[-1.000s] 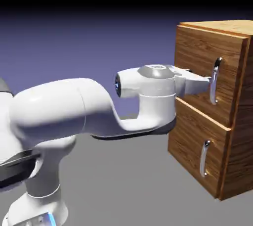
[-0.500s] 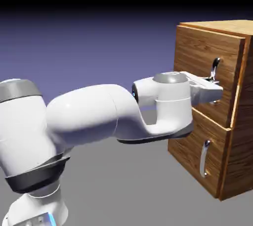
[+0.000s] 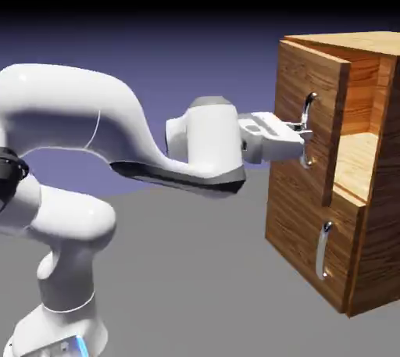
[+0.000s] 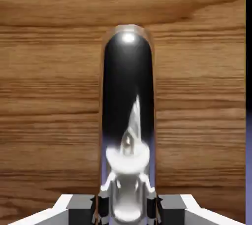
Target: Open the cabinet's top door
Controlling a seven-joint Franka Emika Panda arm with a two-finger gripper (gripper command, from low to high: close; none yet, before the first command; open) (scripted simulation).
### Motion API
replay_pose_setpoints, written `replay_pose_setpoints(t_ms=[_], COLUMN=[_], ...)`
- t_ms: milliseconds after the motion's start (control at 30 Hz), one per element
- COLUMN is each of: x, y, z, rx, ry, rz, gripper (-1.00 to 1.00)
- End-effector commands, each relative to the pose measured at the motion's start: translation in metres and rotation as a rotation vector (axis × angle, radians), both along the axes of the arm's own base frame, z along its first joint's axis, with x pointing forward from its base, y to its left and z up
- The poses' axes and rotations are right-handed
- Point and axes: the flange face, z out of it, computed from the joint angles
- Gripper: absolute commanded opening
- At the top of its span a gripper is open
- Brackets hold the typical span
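Where a second ago the top door [image 3: 303,125] sat flush in the cabinet [image 3: 355,246] with the fingers [image 3: 303,132] spread wide on either side of its handle [image 3: 309,130], the panel now stands pulled out from the cabinet's front, and a lit, pale wood interior shows in the gap behind its far edge. The fingers have closed almost completely and are clamped on the curved silver bar at about mid-height. The arm [image 3: 101,125] has changed shape too: its big white upper link now arches high over the exterior view's left, and the hand has drawn back leftward with the door.

In the hand view the handle [image 4: 128,120] rises straight up from between the grey finger pads [image 4: 101,207], a dark, mirror-like bar filling the middle, with the door's wood grain [image 4: 49,96] just behind it and a thin strip of blue backdrop at the right border where the panel ends.

Below the fingers the lower panel [image 3: 301,242] is shut, its own handle [image 3: 322,250] untouched and well apart from them. The door's free edge juts out just past the fingers on the side away from the arm. To the arm's side and beneath the hand, the grey worktop [image 3: 187,269] lies bare.
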Motion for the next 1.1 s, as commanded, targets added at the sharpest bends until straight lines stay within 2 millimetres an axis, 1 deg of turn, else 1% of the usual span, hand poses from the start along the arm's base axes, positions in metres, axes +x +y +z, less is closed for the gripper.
replay_pose_setpoints(t_ms=[0, 267, 467, 633, 733, 1000, 1067], x=[-0.005, -0.035, -0.059, -0.075, -0.078, -0.076, -0.077], y=[0.004, 0.038, 0.073, 0.103, 0.106, 0.101, 0.106], z=[0.000, 0.000, 0.000, 0.000, 0.002, 0.001, 0.000], rx=[0.001, 0.001, 0.001, 0.000, 0.003, 0.002, 0.001], ry=[0.000, 0.000, 0.000, -0.001, -0.012, -0.007, -0.001], rz=[-0.020, -0.159, -0.288, -0.391, -0.403, -0.386, -0.400], gripper=[-1.00, -1.00, -1.00, -1.00, -1.00, -1.00, -1.00])
